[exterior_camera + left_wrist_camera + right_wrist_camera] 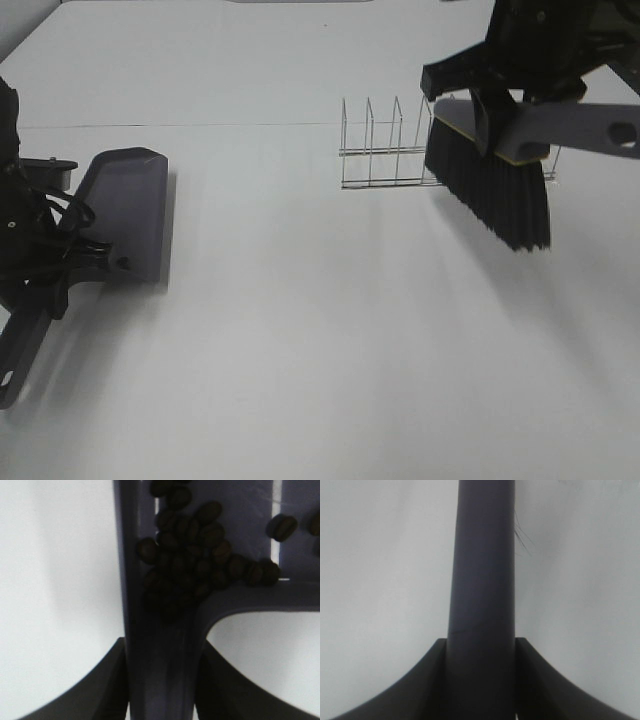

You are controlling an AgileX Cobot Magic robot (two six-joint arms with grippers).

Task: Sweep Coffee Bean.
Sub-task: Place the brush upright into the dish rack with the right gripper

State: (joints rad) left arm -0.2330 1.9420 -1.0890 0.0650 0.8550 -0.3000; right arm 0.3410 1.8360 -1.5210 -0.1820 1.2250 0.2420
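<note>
My left gripper (75, 262) is shut on the handle of a grey-purple dustpan (128, 210) at the table's left side; the pan's tray points to the far side. In the left wrist view the coffee beans (200, 562) lie heaped in the dustpan (240, 510) against its back wall by the handle (160, 670). My right gripper (500, 100) is shut on the grey handle (575, 125) of a brush with black bristles (495, 190), held above the table at the right. The right wrist view shows only the brush handle (482, 590) between the fingers (550, 690).
A thin wire rack (390, 145) stands on the white table behind the brush. No loose beans show on the table in the exterior high view.
</note>
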